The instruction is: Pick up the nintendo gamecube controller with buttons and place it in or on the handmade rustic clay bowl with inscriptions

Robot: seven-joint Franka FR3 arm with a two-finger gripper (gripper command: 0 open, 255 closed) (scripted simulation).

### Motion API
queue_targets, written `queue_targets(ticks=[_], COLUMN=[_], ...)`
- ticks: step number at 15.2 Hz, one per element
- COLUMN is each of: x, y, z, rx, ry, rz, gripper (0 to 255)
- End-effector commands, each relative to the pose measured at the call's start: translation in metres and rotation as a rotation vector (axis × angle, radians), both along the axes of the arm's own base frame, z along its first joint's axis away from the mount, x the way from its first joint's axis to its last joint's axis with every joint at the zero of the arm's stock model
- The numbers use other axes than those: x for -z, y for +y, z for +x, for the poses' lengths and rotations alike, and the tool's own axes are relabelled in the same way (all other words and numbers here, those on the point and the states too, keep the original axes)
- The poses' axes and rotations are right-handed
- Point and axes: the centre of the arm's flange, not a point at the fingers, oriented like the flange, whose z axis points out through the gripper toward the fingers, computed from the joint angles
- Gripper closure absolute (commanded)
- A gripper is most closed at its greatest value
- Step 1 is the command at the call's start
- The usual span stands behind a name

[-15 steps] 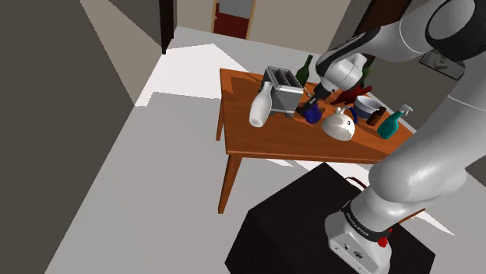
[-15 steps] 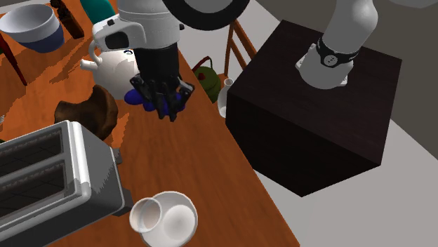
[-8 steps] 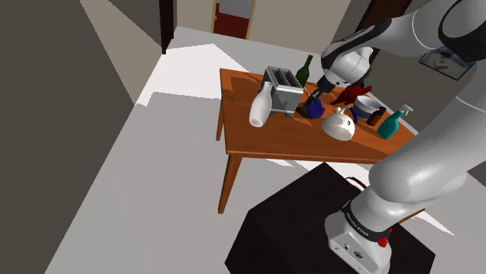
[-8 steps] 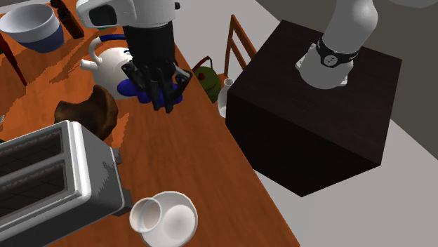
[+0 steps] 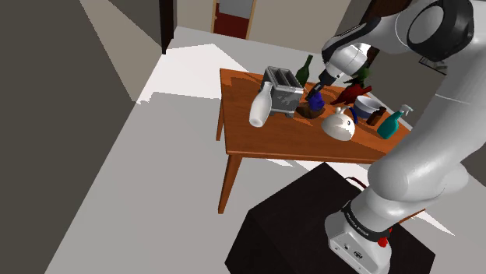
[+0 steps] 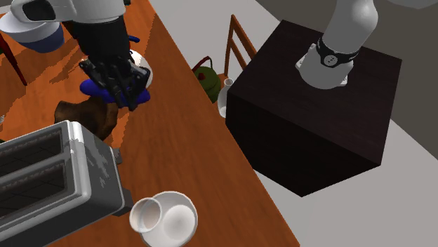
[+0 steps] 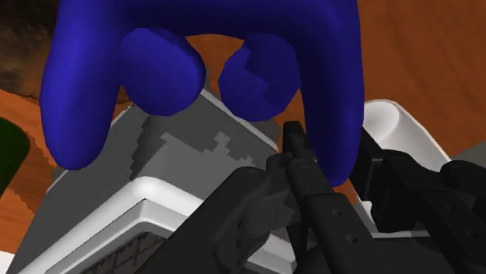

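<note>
Black two-finger gripper [image 6: 125, 91] is clamped hard on the deep-blue two-horned gamecube controller [image 7: 195, 62], which hangs in the air, clear of the table! In the wrist view the fingers [image 7: 300, 167] pinch the tip of one horn, so the bulk of the controller juts off to one side.

My read is that it's hard, light plastic, stiff enough not to flex. But it's smooth and rounded, so an off-centre pinch like this could let it swivel or slip. A hold across the middle body would be steadier.

Just beside the silver two-slot toaster [image 6: 49, 172] sits the rough dark-brown clay bowl [image 6: 78, 116] on the orange wooden table [image 6: 210, 168]. The controller appears to hover over the bowl's rim, on the side away from the toaster. Past it, farther from the toaster, stands a white teapot [image 6: 142, 62]. A white vase [image 6: 165, 217] stands close beside the toaster, on the side away from the bowl.
</note>
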Motion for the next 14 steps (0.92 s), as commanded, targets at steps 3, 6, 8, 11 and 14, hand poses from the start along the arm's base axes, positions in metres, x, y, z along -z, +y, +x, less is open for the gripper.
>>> queue_targets(ticks=[3,6,8,11,14], x=[-0.001,-0.001,0.0,0.0,0.016], y=[-0.047,-0.081,-0.104,-0.144,-0.144], z=[0.027,0.047,0.06,0.084,0.084], rx=[-0.001,-0.001,-0.001,-0.001,-0.001], ry=[0.0,0.0,0.0,0.0,0.0], rz=[0.0,0.0,0.0,0.0,0.0], gripper=[255,255,255,255,255])
